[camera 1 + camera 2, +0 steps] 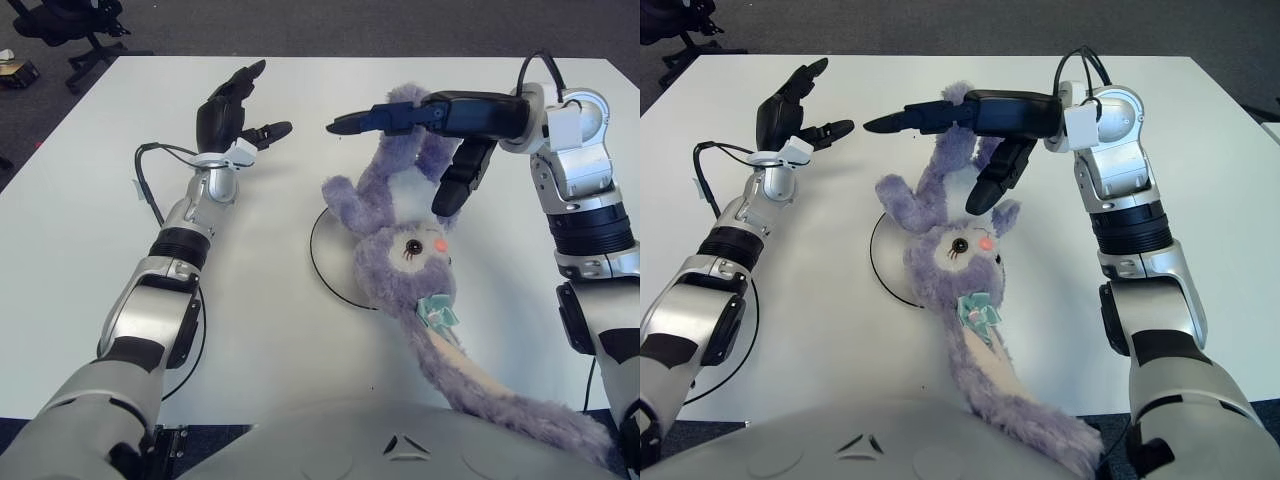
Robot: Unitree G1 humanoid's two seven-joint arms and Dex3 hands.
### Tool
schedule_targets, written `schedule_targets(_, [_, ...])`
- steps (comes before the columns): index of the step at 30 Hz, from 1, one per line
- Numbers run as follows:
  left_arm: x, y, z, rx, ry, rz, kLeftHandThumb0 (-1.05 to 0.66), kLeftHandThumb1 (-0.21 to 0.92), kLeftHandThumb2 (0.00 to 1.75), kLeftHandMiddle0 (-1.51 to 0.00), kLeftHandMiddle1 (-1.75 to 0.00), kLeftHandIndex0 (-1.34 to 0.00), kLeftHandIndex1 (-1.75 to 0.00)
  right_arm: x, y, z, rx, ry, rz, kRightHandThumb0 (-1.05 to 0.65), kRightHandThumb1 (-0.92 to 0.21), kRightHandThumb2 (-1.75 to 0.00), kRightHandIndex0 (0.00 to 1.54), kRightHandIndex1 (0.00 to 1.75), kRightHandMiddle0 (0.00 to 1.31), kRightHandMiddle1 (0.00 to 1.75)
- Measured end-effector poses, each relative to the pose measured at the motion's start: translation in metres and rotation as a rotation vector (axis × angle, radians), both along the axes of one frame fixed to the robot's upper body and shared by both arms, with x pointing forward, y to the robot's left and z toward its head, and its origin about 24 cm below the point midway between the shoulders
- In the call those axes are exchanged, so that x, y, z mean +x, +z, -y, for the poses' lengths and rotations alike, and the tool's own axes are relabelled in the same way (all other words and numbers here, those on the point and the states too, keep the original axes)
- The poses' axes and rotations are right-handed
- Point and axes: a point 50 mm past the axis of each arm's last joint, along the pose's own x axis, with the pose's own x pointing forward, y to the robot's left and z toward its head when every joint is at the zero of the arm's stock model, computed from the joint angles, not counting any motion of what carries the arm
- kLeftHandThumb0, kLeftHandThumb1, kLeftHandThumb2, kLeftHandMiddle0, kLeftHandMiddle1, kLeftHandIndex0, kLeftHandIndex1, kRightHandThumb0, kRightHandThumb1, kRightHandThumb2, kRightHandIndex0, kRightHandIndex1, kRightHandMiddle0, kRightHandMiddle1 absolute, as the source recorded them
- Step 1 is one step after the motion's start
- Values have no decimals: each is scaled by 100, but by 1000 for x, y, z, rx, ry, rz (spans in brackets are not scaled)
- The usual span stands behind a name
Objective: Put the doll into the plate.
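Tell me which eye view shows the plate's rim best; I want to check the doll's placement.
The left eye view: the plate shows a longer arc of rim beside the purple bunny doll. The right eye view shows a shorter arc, with the doll hiding the rest.

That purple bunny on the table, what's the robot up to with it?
The robot's right hand is above the purple plush doll, fingers spread, not gripping it. The doll lies across a white plate with a dark rim, head over the plate and long ears trailing toward the robot. The left hand is open above the table, left of the doll.
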Motion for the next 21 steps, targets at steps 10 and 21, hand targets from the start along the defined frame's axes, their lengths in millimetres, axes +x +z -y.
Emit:
schedule_targets(10, [0, -1, 3, -6, -11, -5, -19, 92, 17, -60, -2, -42, -34, 13, 9, 8, 8, -132, 254, -29, -92, -75, 3, 1, 9, 2])
schedule_targets(21, [1, -2, 4, -3, -14, -15, -20, 92, 17, -57, -1, -42, -33, 33, 37, 20, 46, -175, 440, -43, -92, -75, 6, 1, 11, 3])
